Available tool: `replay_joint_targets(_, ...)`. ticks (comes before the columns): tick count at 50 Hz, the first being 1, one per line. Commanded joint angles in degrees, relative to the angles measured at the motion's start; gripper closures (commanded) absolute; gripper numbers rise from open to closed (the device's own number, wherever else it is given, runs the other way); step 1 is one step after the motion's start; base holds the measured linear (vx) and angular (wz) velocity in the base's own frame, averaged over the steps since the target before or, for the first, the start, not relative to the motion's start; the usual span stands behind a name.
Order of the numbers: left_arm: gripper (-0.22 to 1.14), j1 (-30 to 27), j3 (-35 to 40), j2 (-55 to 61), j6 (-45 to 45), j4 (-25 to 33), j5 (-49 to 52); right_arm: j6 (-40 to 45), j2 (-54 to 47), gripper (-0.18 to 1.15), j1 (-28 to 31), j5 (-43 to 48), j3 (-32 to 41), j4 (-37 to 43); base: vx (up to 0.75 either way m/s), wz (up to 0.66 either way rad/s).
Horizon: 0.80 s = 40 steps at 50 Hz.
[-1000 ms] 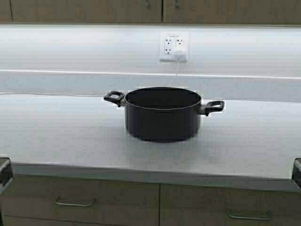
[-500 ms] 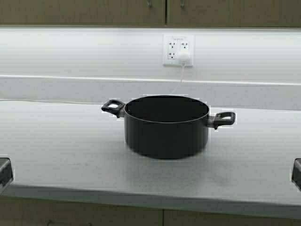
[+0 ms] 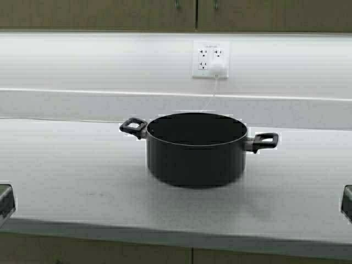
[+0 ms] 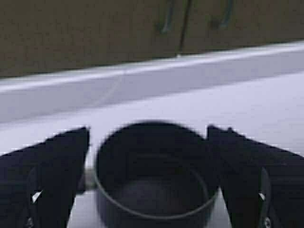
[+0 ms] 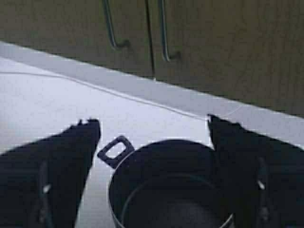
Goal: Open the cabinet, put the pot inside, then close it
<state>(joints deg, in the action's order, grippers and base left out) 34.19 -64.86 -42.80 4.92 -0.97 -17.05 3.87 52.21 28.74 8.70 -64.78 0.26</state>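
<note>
Your left gripper (image 4: 147, 178) shows two broad, matte black fingers (image 4: 50, 175) with jagged, tapering tips; small pale screws or rivets sit near the lower edge of each. Your right gripper (image 5: 152, 175) carries the same pair of wide black fingers (image 5: 52, 171), each marked by a thin vertical seam with a small light fastener. In the high view, only a dark, blocky sliver of each arm shows at the frame's lower side edges.
</note>
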Motion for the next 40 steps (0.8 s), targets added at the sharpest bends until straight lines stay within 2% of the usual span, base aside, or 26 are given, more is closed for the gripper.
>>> replay_joint_targets(1,-0.1,3.1,5.0,9.8,-0.3,-0.1,-6.9,-0.1,-6.2,-0.03,0.6,5.5,2.9,0.1,-0.01,-0.02)
replay_joint_targets(13,-0.1,6.2,13.9,26.4,-3.2,1.6,-15.9,-1.4,-20.7,-0.03,3.7,14.7,11.2,3.8,-0.01,-0.02)
replay_joint_targets(19,-0.1,6.9,16.7,30.4,-5.7,6.2,-19.3,-8.3,-28.4,-0.03,6.6,15.8,17.0,10.0,0.0,0.0)
replay_joint_targets(25,-0.1,7.1,18.1,32.9,-9.3,10.2,-22.1,-21.8,-34.5,-0.02,11.0,22.3,22.1,24.0,0.0,0.0)
replay_joint_targets(35,-0.1,7.1,20.0,34.5,-12.7,15.9,-26.4,-53.9,-40.1,-0.01,19.6,37.3,28.1,58.9,0.0,0.0)
replay_joint_targets(38,-0.1,7.0,20.6,35.2,-12.7,16.3,-27.1,-61.1,-42.4,-0.01,21.1,41.0,30.3,65.0,0.0,0.0)
replay_joint_targets(40,-0.1,7.0,21.3,36.1,-12.7,16.3,-27.3,-62.9,-43.9,-0.01,21.5,42.6,31.6,67.2,0.0,0.0)
